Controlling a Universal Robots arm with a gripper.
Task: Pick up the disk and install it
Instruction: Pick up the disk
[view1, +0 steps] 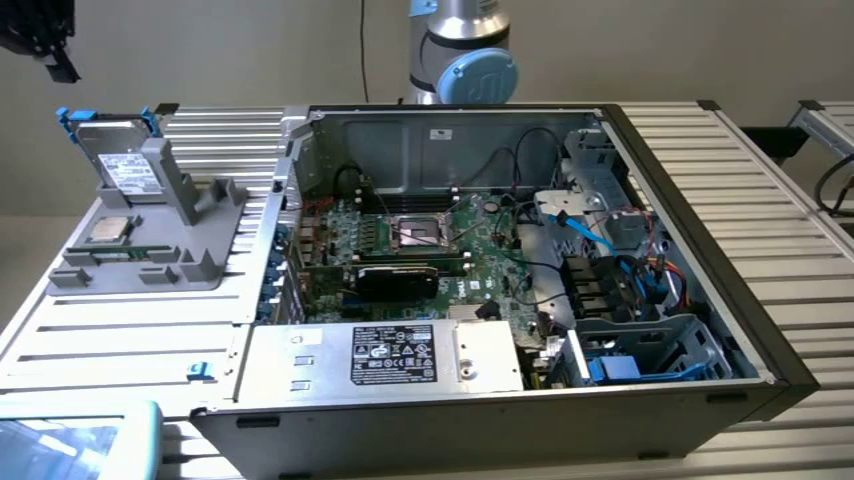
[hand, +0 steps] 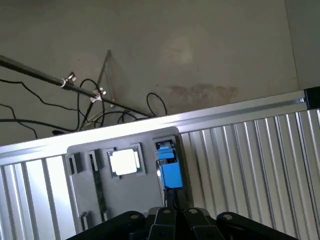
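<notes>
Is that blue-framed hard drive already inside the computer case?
No, the hard drive stands upright in the grey holder, outside the open computer case on the exterior view's left.

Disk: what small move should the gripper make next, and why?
Probably lower straight toward the disk. It stands on edge in the grey holder, untouched, and the wrist view has the gripper lined up over it, with a gap between them.

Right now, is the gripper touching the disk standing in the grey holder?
Apart. The exterior view shows the gripper hanging well above the upright disk, with open space between them.
</notes>
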